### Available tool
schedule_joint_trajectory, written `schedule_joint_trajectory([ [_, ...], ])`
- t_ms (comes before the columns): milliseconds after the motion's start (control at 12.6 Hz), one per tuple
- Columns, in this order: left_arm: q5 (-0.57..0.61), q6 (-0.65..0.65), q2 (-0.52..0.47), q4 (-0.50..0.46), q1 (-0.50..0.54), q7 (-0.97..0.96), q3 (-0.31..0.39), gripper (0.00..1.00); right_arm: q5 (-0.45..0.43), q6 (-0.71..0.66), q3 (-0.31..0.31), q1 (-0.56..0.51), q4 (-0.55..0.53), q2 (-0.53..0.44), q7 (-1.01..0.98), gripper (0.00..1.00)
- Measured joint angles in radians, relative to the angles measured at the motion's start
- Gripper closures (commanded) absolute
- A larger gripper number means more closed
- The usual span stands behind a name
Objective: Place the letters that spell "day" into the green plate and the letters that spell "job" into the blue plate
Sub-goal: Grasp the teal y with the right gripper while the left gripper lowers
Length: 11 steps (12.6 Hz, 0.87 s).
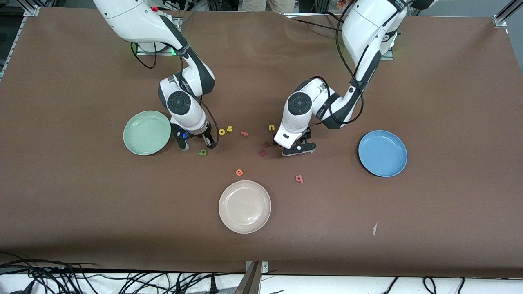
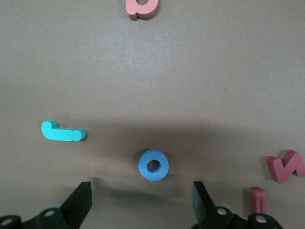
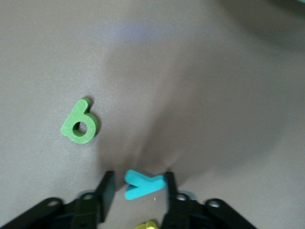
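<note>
My right gripper (image 1: 197, 143) is low over the table beside the green plate (image 1: 147, 132). Its open jaws (image 3: 139, 175) straddle the teal y (image 3: 143, 185); one finger touches it and a small gap shows at the other. The dark green d (image 1: 202, 152) (image 3: 80, 126) lies just nearer the camera, and the yellow a (image 1: 222, 131) lies beside the gripper. My left gripper (image 1: 299, 149) (image 2: 141, 187) hangs open over the blue o (image 2: 153, 165), which lies just ahead of the fingertips. The teal j (image 2: 63, 133) lies near it. The salmon b (image 1: 299, 178) (image 2: 142, 6) lies nearer the camera. The blue plate (image 1: 383, 153) holds nothing.
A cream plate (image 1: 244, 206) lies nearest the camera, with an orange e (image 1: 239, 172) just above it in the front view. A yellow s (image 1: 230, 128), pink f (image 1: 244, 133), yellow u (image 1: 271, 128) and two dark red letters (image 1: 262, 153) lie between the grippers.
</note>
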Motion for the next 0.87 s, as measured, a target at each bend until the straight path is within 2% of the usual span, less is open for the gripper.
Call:
schedule_joint_trajectory([
  [158, 0.000, 0.000, 0.002, 0.002, 0.000, -0.001, 0.000, 0.25, 0.000, 0.000, 0.000, 0.000, 0.006, -0.001, -0.006, 0.78],
  [474, 0.000, 0.000, 0.020, 0.027, -0.001, -0.001, 0.000, 0.35, 0.000, -0.039, -0.009, -0.001, 0.021, -0.020, -0.062, 0.79],
  [712, 0.000, 0.000, 0.044, 0.055, -0.001, -0.001, 0.001, 0.42, 0.000, -0.262, -0.074, -0.007, 0.099, -0.075, -0.218, 0.79],
  [870, 0.000, -0.001, 0.046, 0.062, -0.001, -0.001, 0.001, 0.49, 0.000, -0.352, -0.127, -0.010, 0.132, -0.105, -0.338, 0.79],
])
